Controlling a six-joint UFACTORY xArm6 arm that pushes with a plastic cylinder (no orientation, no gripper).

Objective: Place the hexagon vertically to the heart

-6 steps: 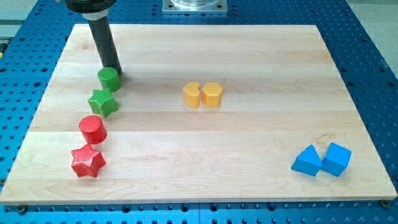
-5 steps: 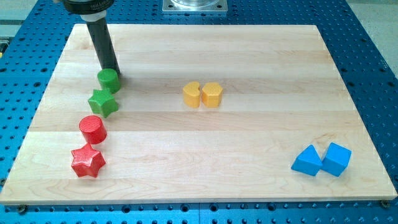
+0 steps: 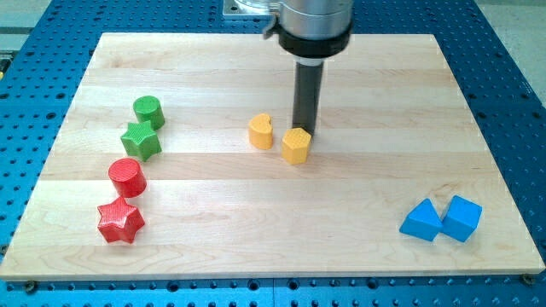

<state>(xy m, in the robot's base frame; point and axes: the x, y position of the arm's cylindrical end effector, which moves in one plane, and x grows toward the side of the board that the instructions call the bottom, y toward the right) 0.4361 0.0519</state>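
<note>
my tip [image 3: 302,131] sits right behind the yellow hexagon [image 3: 296,146], touching it, yellow heart [image 3: 260,132] just left; no gripper here.

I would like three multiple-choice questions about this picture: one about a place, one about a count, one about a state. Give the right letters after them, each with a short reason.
1. Where is my tip relative to the yellow hexagon?
A. at its edge toward the view's top
B. at its edge toward the view's bottom
C. far off, beside the blue blocks

2. How many red blocks lie on the board?
A. one
B. two
C. four

3. How do the yellow hexagon and the yellow heart stand to each other?
A. stacked
B. pressed together
C. apart, with a small gap

Answers:
1 A, as the rod comes down just behind the hexagon's top edge.
2 B, as only the red cylinder and the red star are red.
3 C, as bare wood shows between them, the hexagon lying slightly lower in the view.
</note>
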